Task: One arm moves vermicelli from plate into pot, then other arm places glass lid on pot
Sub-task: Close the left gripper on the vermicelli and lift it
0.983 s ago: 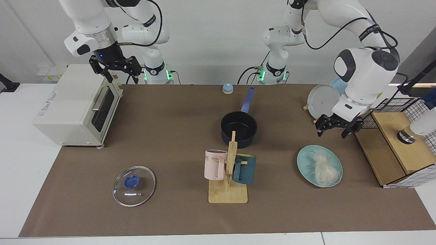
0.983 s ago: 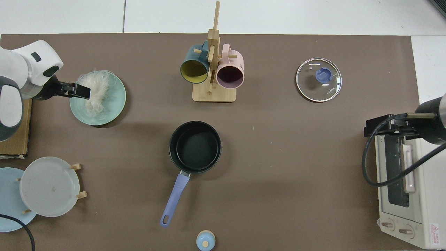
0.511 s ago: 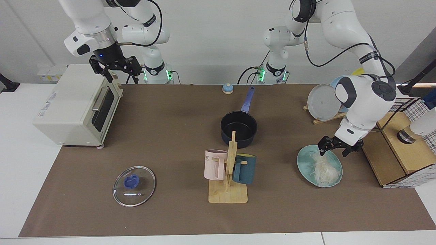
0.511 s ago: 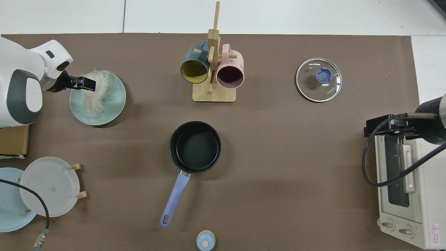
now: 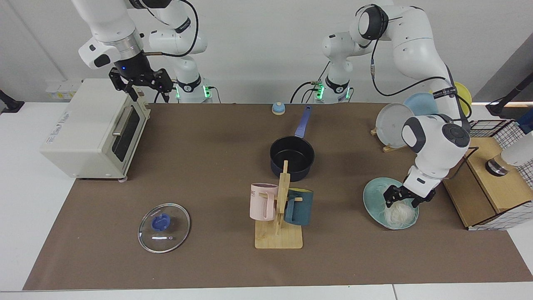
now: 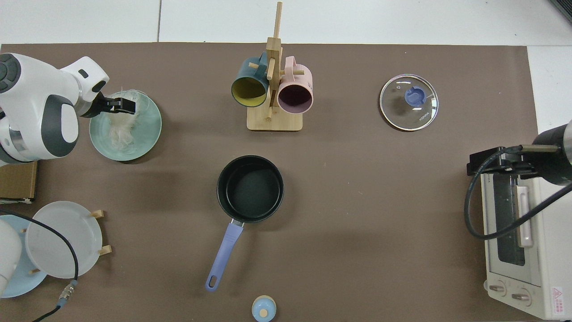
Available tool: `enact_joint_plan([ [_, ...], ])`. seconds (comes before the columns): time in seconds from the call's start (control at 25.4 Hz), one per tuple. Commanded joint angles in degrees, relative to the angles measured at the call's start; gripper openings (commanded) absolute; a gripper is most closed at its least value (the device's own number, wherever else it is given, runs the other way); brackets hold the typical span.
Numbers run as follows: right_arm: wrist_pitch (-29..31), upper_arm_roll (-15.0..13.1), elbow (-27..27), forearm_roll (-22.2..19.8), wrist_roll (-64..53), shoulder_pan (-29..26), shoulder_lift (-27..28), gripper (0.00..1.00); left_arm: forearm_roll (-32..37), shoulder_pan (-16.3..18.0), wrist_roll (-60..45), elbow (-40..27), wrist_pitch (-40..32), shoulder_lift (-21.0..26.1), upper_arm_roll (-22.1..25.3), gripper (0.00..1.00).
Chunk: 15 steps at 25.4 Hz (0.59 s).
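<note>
Facing view: left gripper (image 5: 402,199), fingers spread, sits over vermicelli (image 5: 399,213) on plate (image 5: 372,196) near table's end; right gripper (image 5: 141,83), also spread, waits.

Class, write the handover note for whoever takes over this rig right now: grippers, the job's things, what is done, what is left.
Left gripper: open, down at the vermicelli on the teal plate, nothing gripped yet.
Right gripper: open, waiting above the toaster oven.
Pot: mid-table, empty.
Glass lid: flat on the mat, apart from the pot.
Done: no objects moved.
Left: grasp vermicelli, drop into pot, then lid on.
</note>
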Motion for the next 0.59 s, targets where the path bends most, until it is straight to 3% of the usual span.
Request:
enact_joint_plan([
  [0.0,-0.46,0.53,0.61,1.64,-0.84,-1.17,0.2,1.0,0.14,-0.37,-2.43,-0.34,2.2,0.92,-0.02,1.0],
  [0.47,-0.46,0.53,0.61,1.64,-0.84,-1.17,0.2,1.0,0.58,-0.11,-3.32,-2.1,6.59,3.82,-0.02,1.0],
  [0.51,-0.46,0.44,0.61,1.64,-0.84,-1.17,0.2,1.0,0.58,-0.11,-3.32,-2.1,6.68,3.82,-0.02,0.98],
  [0.55,-0.46,0.53,0.61,1.64,-0.84,-1.17,0.2,1.0,0.58,-0.11,-3.14,-2.1,6.59,3.82,-0.02,0.87],
])
